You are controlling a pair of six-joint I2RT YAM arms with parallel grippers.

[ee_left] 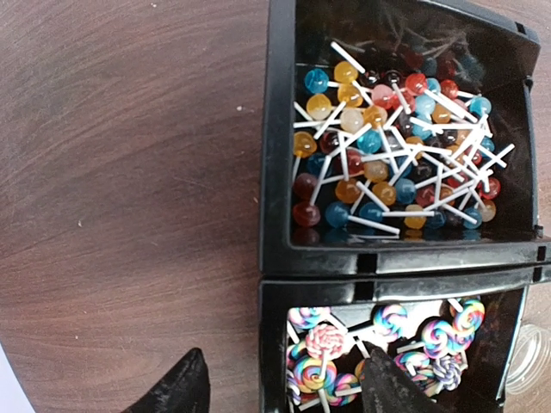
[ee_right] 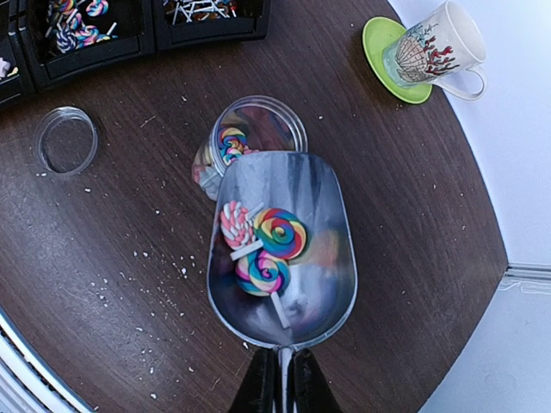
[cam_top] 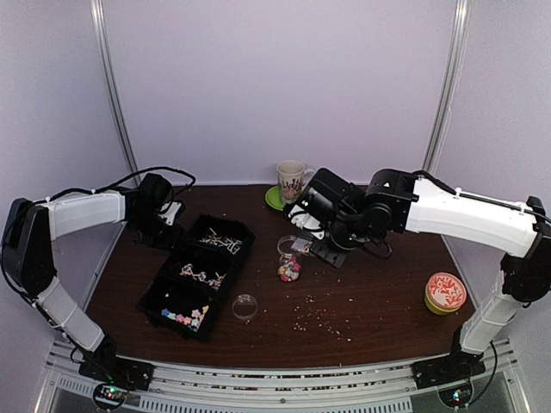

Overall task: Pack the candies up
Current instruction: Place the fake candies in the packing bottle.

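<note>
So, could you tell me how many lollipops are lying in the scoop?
3 in the scoop: a pink-striped lollipop leftmost, a rainbow swirl beside it, a second swirl nearer the handle. None looks hidden.

Setting: robotics lab test cell. Plain pale panels (cam_top: pixel 284 86) joined by metal corner posts (cam_top: pixel 112 86) enclose a dark wood-grain table (cam_top: pixel 387 284). The left arm (cam_top: pixel 82 213) and right arm (cam_top: pixel 469 215) are bolted to an aluminium rail (cam_top: pixel 275 383) at the near edge. A loose black cable (cam_top: pixel 164 169) trails over the left arm.

The tray (ee_left: pixel 275 258) of swirl candies (ee_left: pixel 439 335) runs off the left wrist view's bottom, the clear lid (ee_left: pixel 529 357) off its right.
</note>
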